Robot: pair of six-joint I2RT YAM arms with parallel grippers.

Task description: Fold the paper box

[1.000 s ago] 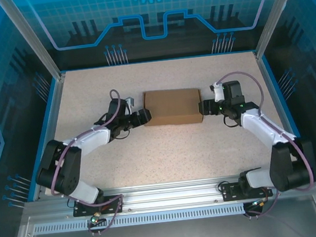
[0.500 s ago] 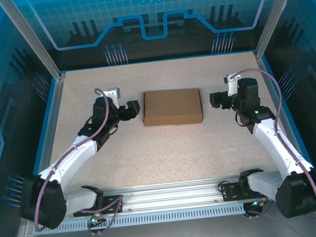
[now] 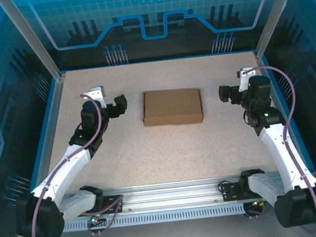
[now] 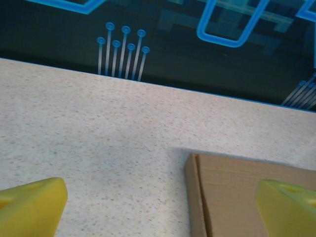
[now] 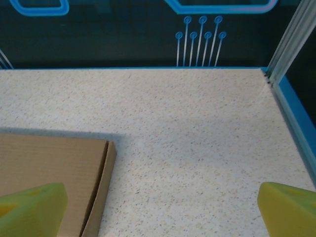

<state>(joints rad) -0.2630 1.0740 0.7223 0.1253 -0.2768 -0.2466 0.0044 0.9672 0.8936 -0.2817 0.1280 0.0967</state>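
The paper box [image 3: 172,107] is a plain brown cardboard box, closed into a shallow rectangle, lying flat in the middle of the speckled table. My left gripper [image 3: 118,104] hangs to its left, apart from it, open and holding nothing. My right gripper [image 3: 225,94] hangs to its right, also apart, open and holding nothing. In the left wrist view the paper box's left end [image 4: 247,197] lies at the lower right between the yellow fingertips [image 4: 32,205]. In the right wrist view the paper box's right end [image 5: 52,165] lies at the lower left, above one yellow fingertip [image 5: 32,207].
A blue rim [image 3: 52,104] bounds the table on the left, back and right, with aluminium posts [image 3: 265,31] at the back corners. The arms' bases sit on a metal rail [image 3: 172,199] at the near edge. Bare table lies around the box.
Both grippers have drawn back from the ends of the box, the left to the left and the right to the right, and both have opened wider. The box has stayed put.
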